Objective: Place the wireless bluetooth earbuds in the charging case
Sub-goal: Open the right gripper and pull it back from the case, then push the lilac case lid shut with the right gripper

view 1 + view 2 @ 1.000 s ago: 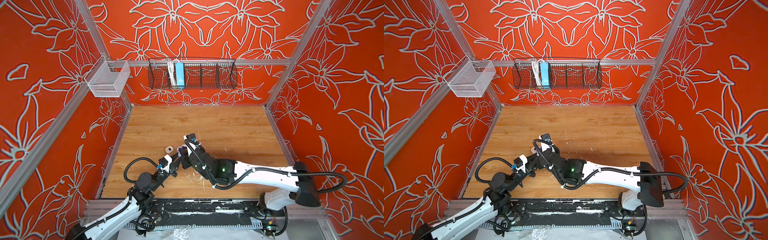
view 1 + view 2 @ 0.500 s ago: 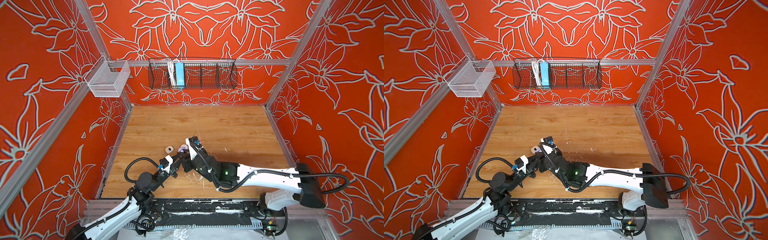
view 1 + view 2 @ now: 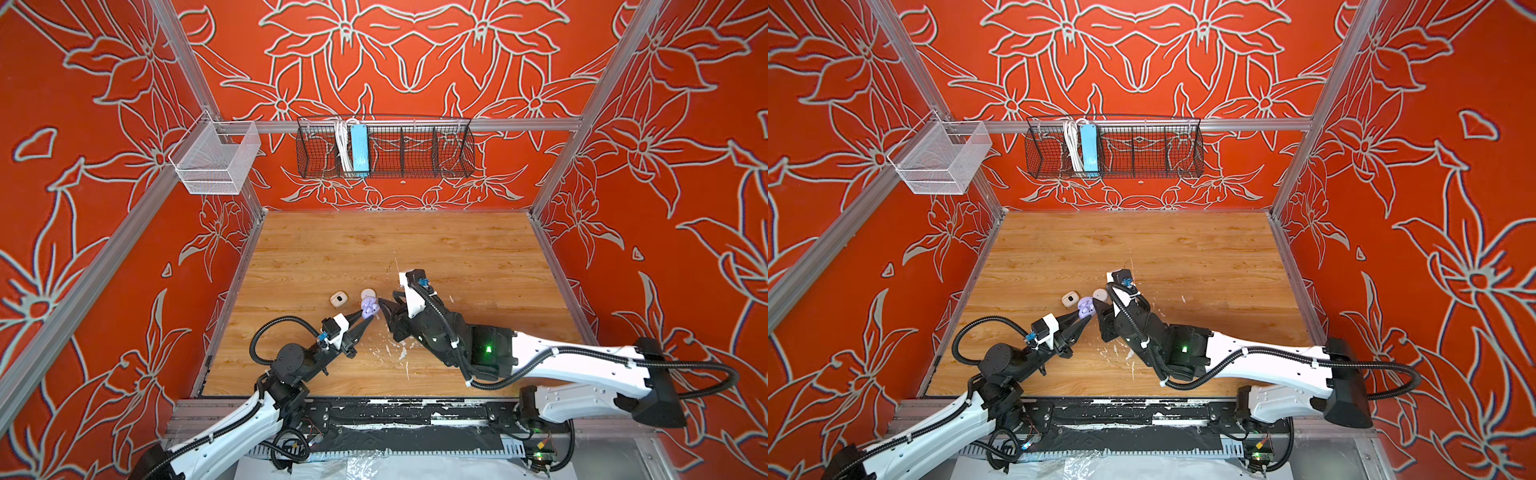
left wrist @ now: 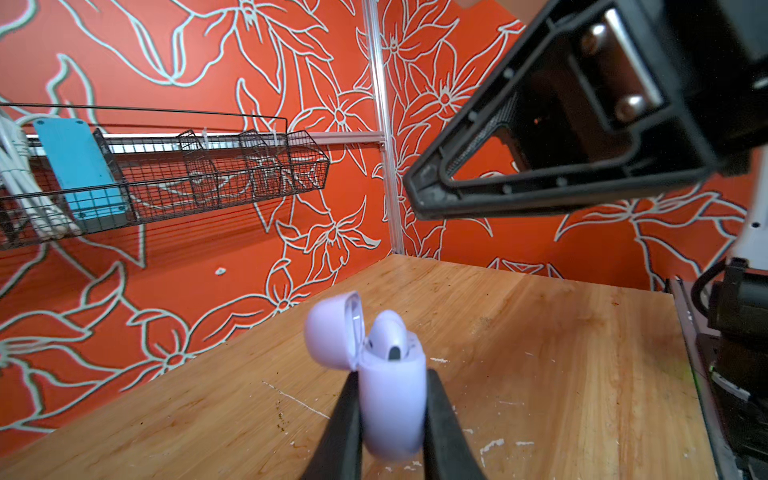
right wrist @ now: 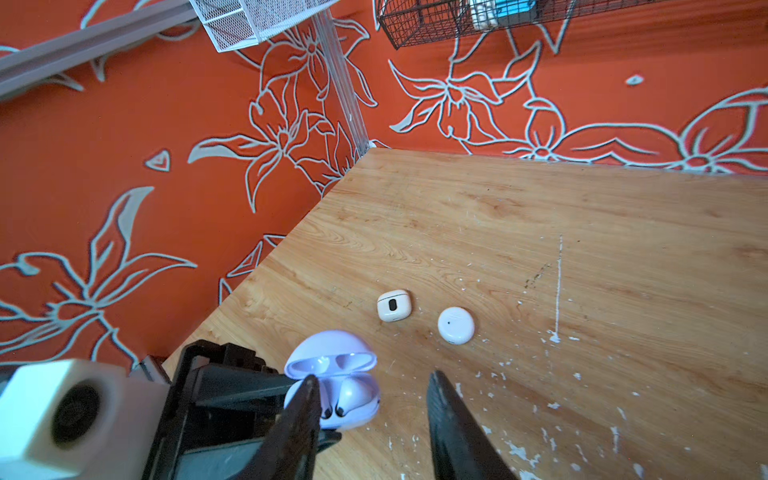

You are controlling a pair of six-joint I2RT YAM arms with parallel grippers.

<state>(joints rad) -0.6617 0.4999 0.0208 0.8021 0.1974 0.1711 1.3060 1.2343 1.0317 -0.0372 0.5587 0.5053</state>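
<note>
- While the left tool (image 4: 391, 376) clamps the lavender charging case (image 5: 357, 415), lid flipped open, two earbuds (image 5: 352, 395) sit inside it.
- Just beside it the right tool (image 5: 372, 378) hovers, jaws parted, empty.
- Nearby on the surface (image 5: 540, 249) lie a cream case (image 5: 394, 305) and a round white case (image 5: 456, 325).

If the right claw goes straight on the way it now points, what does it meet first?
Most likely the open lavender charging case that the left claw holds just ahead; exact depth is unclear.
</note>
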